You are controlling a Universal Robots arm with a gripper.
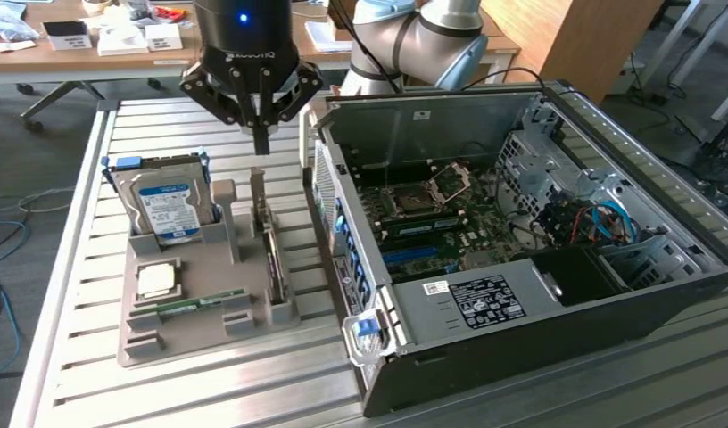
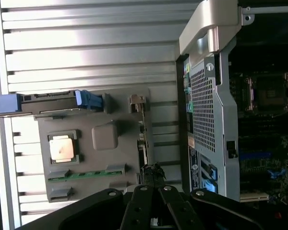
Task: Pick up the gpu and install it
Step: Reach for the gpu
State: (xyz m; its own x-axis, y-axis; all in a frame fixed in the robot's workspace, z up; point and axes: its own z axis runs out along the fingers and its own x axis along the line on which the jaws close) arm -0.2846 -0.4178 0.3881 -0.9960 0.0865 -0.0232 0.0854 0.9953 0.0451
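Silver slats form the table (image 1: pixel 78 374), which carries everything. On the exterior view's right lies the black computer case (image 1: pixel 519 357), its side open and its motherboard (image 1: pixel 448 223) exposed. Beside it, on the exterior view's left, sits a grey holder tray (image 1: pixel 197 334). The gripper (image 1: pixel 260 147) hangs over the far end of the tray with its fingers pressed together and nothing between them. A silver hard drive (image 1: pixel 168 209) stands upright in the tray. The gpu (image 1: pixel 268 250) stands on edge in the tray's slot nearest the case, just below the gripper's fingertips. A square processor chip (image 1: pixel 158 281) and a green RAM stick (image 1: pixel 203 305) lie in the tray.
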